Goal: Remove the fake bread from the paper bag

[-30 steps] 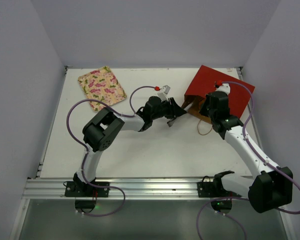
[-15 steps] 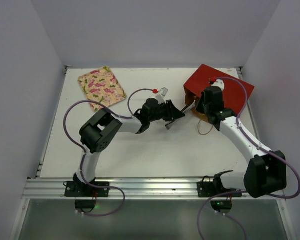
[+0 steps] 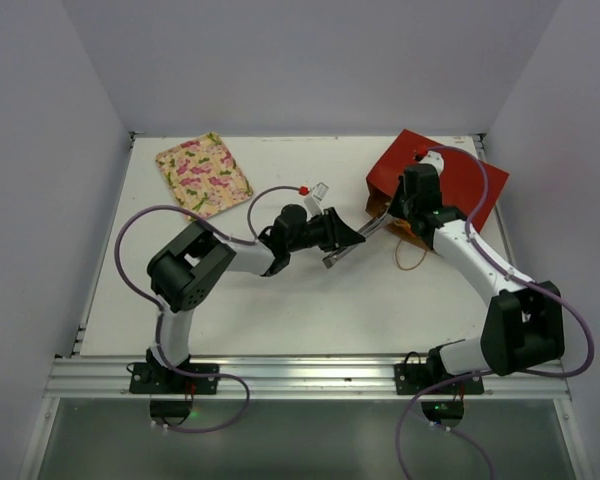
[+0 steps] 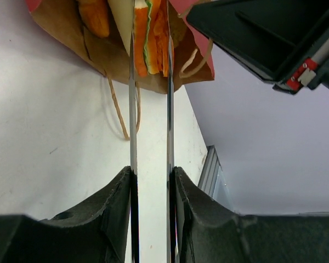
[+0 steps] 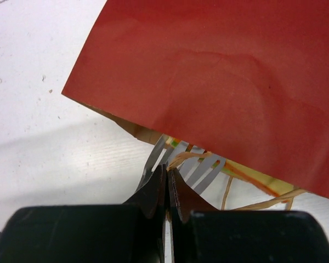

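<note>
White table (image 3: 310,300) beneath both arms, the widest thing in view. Dark-red paper bag (image 5: 236,66), brown inside, lying directly ahead of the left gripper (image 4: 150,55) and just ahead of the right gripper (image 5: 165,174), with the mouth turned toward the left fingertips. Raised a little at the mouth, on the right gripper's side. Pink-and-green floral tray (image 3: 203,173) flat on the table, well apart, behind the left gripper and off to its left side.

Left gripper stretched low toward the bag's mouth. Tongs in its grip, the two thin metal arms (image 4: 132,137) nearly parallel, with only a narrow gap, clamped on the yellow sandwich wedge (image 4: 148,24): one blade against each face, the orange, green and white layers filling the gap. Wedge at the tips of the tongs, not yet out of the bag, resting on the brown inner paper of the mouth. Orange bun (image 4: 96,16) just beside it, to the left of the left blade in the left wrist view, also on the brown paper inside the mouth.

Right gripper with its fingers pressed together, pinching one cord handle of the bag at the mouth; fingertips in plain view just outside the red upper wall. Other thin cord handle (image 4: 120,109) loose on the table below the mouth, near the left blade, not touching it as far as visible.
</note>
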